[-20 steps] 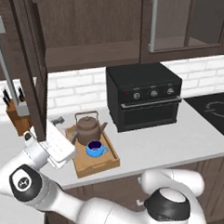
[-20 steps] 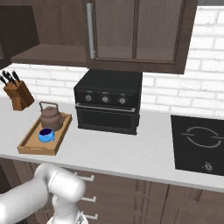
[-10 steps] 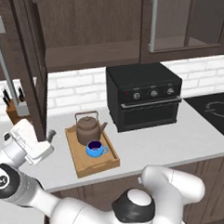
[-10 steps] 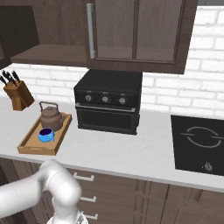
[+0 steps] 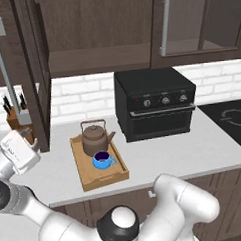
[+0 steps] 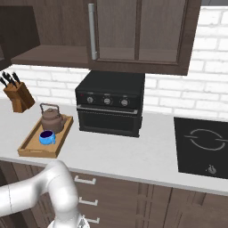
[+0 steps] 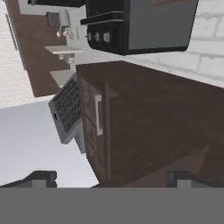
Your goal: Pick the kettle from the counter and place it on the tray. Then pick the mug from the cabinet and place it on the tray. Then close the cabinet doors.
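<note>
The tray [image 5: 111, 176] lies on the counter [image 5: 194, 151] just left of the black oven [image 5: 157, 108], and it carries both the kettle [image 5: 95, 138] at its back end and the blue mug [image 5: 102, 160] just in front of the kettle, touching or nearly so. Left of the tray, the gripper [image 7: 111, 178] hangs with its fingers spread wide and nothing between them. Above the tray the cabinet [image 5: 88, 34] shows its bare shelf, one of the cabinet doors [image 5: 32, 67] swung out to the tray's left, before the knife block [image 6: 18, 95].
</note>
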{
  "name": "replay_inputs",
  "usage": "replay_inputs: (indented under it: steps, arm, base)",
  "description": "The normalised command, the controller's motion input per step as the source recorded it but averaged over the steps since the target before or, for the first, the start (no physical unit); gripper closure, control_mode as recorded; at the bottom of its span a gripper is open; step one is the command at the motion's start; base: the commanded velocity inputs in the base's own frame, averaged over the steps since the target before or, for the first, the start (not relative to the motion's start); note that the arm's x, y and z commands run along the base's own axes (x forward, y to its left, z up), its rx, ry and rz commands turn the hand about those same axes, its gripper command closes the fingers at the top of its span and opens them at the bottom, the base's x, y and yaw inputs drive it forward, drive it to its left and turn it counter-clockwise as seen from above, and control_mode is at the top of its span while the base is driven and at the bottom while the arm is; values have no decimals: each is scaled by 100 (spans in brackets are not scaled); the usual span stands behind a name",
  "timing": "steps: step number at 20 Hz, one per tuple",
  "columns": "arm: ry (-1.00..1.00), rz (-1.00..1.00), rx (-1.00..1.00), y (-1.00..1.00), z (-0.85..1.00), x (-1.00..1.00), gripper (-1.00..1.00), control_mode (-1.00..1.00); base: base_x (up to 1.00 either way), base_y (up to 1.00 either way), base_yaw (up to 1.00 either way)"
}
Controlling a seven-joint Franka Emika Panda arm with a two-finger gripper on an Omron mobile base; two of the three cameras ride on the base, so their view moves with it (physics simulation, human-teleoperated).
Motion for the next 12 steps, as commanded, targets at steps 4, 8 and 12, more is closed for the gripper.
replay_inputs:
  steps: [4,8,12]
  arm:
    - [5,0,-28,21,5,2,-100,-100]
    - [14,0,-22,32,0,0,-100,-100]
    - [18,0,-12,38,2,2,-100,-100]
  base:
    - [0,0,0]
    - [0,0,0]
    - [0,0,0]
